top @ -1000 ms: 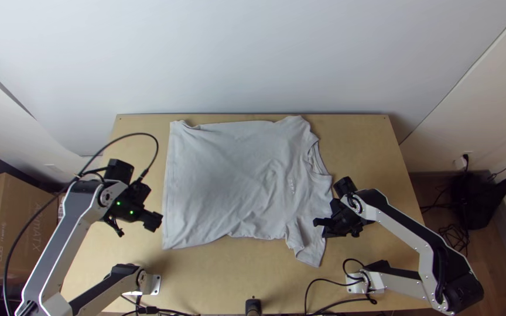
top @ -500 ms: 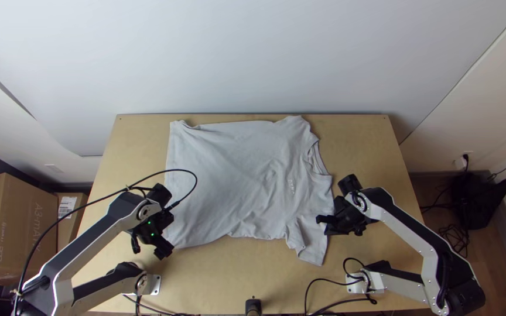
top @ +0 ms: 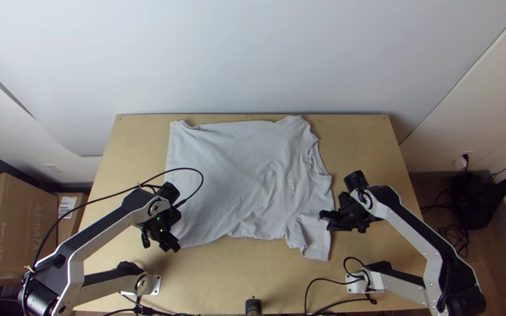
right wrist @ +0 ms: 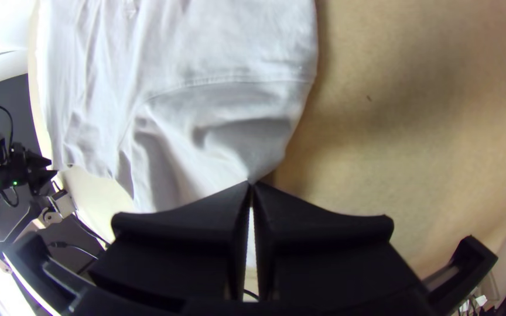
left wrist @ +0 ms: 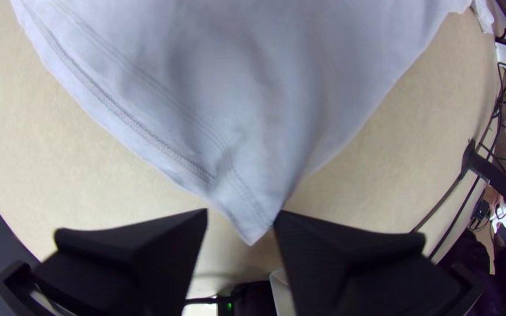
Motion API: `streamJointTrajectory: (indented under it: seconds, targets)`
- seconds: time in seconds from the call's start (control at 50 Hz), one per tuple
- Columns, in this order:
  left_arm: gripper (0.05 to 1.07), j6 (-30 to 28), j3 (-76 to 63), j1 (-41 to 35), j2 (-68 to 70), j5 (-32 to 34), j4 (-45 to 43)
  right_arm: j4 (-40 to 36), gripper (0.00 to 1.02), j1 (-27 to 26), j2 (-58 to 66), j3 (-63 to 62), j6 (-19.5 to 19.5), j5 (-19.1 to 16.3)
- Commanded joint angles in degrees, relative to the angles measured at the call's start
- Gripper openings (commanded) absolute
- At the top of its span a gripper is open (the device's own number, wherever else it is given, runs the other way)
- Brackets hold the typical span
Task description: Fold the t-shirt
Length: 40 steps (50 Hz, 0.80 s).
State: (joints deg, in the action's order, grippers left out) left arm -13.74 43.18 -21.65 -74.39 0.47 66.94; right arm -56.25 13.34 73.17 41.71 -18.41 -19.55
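Note:
The light grey t-shirt [top: 235, 175] lies spread on the table, neck opening toward the right, creased near the nearer sleeve [top: 313, 237]. At its near-left hem corner is my left gripper [top: 174, 246]. In the left wrist view the left gripper [left wrist: 242, 216] stands open, with the hem corner [left wrist: 250, 219] between its fingertips. My right gripper [top: 325, 217] is at the nearer sleeve's outer side. Seen from its wrist, the right gripper [right wrist: 250, 185] is shut on the sleeve [right wrist: 229, 137], whose cloth is drawn to the fingertips in small folds.
Bare wood of the table [top: 235, 272] runs along the near side, with a black post [top: 253, 305] at the front edge. Cables [top: 323, 292] lie by the right arm's base. Cardboard boxes [top: 16, 228] stand left of the table, and a wall rises behind it.
My left gripper has come right and nearer the front edge, to the hem corner. The right gripper has shifted slightly right and away from the front edge, and the sleeve's end has shifted with it.

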Motion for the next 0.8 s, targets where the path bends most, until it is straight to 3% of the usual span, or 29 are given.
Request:
streamJointTrajectory:
  seconds: [0.0,0.18,0.48,0.58,0.68,0.78]
  targets:
    - [0.08,-1.9,-1.3,-0.4,-0.5,0.9,-1.9,-0.8,0.02,-1.7,-1.5,2.0,-0.4,0.1]
    - [0.08,-3.5,-2.4,0.0,1.0,0.8,-1.5,-2.7,0.02,-5.2,-1.9,4.7,1.0,0.2]
    - [0.08,-2.3,6.0,14.1,2.5,5.1,-5.4,-3.5,0.02,-8.6,-3.7,9.1,4.0,0.2]
    - [0.08,1.5,9.7,16.0,2.6,5.1,-8.1,-0.4,0.02,-8.9,-4.3,11.0,4.8,0.4]
    - [0.08,6.8,14.5,18.3,3.0,5.2,-13.7,8.3,0.02,-8.9,-6.9,13.1,5.4,2.5]
    - [0.08,11.5,20.5,20.9,3.4,5.2,-19.3,9.9,0.02,-9.0,-5.8,19.5,6.3,2.9]
